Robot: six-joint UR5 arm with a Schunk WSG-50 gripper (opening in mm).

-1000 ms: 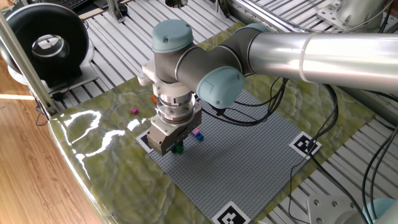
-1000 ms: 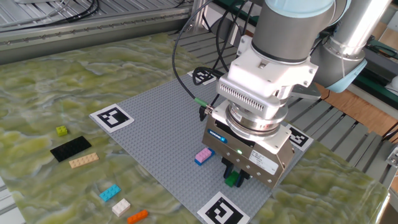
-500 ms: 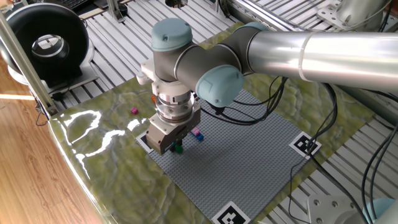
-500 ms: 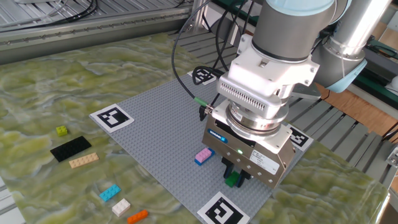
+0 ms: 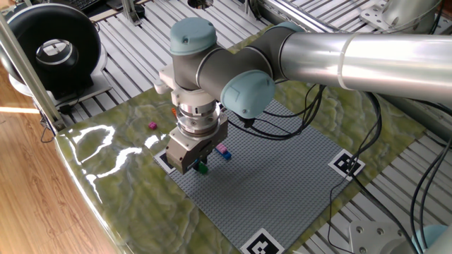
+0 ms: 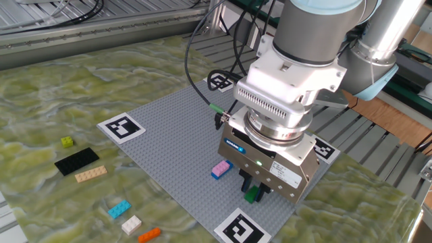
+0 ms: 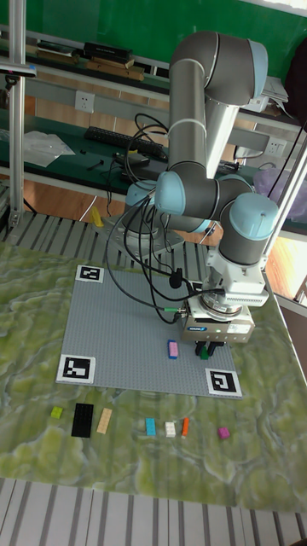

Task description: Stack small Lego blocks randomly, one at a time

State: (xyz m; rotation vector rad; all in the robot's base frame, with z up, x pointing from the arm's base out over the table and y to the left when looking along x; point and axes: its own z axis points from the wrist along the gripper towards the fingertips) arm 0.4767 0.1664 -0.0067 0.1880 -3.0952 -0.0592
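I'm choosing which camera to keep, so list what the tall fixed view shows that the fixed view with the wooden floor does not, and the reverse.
Of the two, only the tall view shows the row of loose small bricks on the green mat in front of the plate: the flat black plate, tan brick, cyan brick and white brick.

Only the wooden-floor view shows the round black fan housing.

Both show the gripper low over the green brick, the pink-on-blue stack and the grey studded baseplate.
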